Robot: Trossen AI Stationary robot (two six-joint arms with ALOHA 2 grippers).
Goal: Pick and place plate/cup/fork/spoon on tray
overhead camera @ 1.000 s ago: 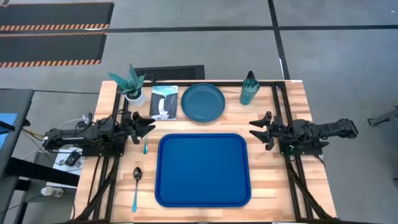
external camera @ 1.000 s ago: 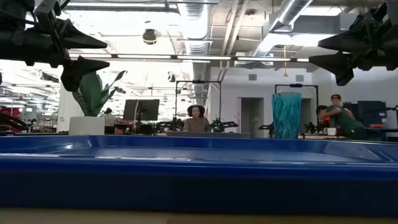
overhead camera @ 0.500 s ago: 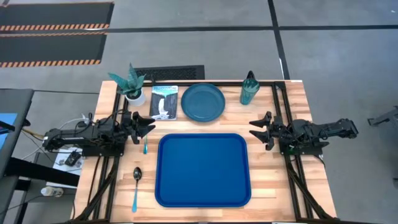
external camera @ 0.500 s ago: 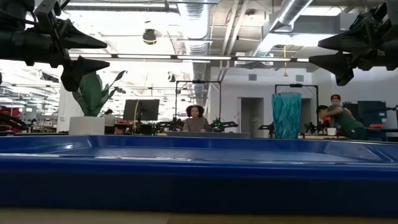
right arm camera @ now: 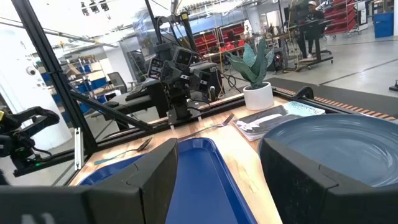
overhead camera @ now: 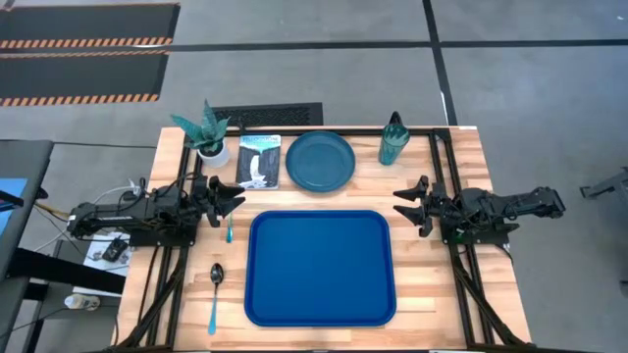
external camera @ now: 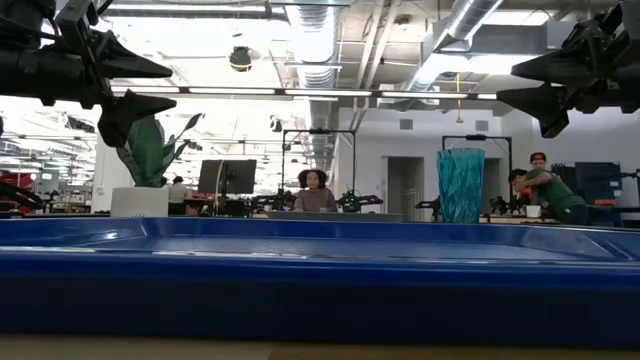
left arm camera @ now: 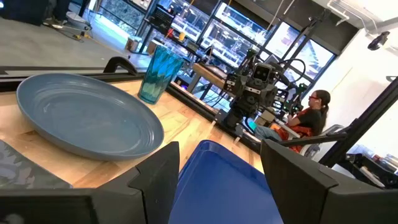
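Note:
The blue tray [overhead camera: 320,267] lies flat in the table's middle near the front. The dark-teal plate [overhead camera: 320,161] rests flat beyond it; the teal cup [overhead camera: 392,140] stands upright at the far right. The fork [overhead camera: 230,229] lies left of the tray, just by my left gripper. The spoon [overhead camera: 215,294] lies at the front left. My left gripper [overhead camera: 234,197] is open and empty, hovering left of the tray. My right gripper [overhead camera: 404,204] is open and empty, hovering right of the tray.
A white pot with a teal plant [overhead camera: 209,137] and a picture booklet [overhead camera: 259,161] stand at the far left. Bare wood shows between the tray and each arm. People sit in the room beyond the table [external camera: 314,190].

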